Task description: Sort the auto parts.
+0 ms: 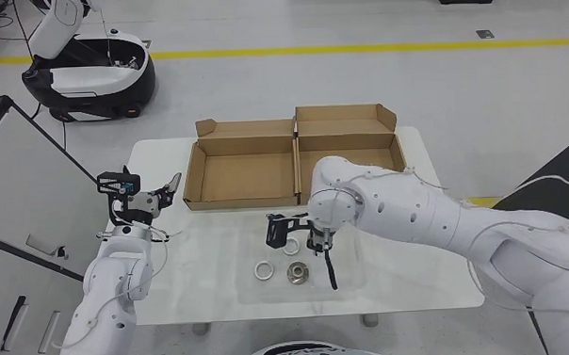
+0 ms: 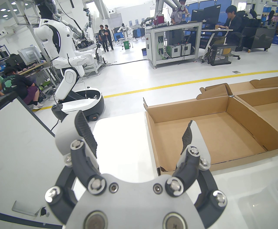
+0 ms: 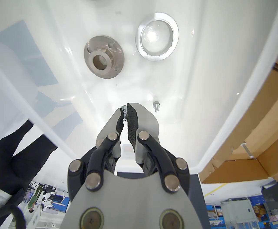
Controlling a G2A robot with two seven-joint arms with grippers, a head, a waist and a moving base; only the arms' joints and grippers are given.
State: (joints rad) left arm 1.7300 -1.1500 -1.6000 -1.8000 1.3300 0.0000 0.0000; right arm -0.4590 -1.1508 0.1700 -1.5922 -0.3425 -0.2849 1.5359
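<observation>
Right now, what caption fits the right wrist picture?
Right hand pinches a small bolt over a tray holding a flange, a ring and another bolt.

No word, number or label can be read anywhere. The white lettering on the blue wall panel (image 2: 220,10), far back in the room in the left wrist view, is too small to make out. So is the pale mark on the front of the green bin (image 2: 126,45) that stands on the floor there. The one plain marking is the yellow line (image 1: 355,49) painted across the floor beyond the desk, and it carries no writing.
</observation>
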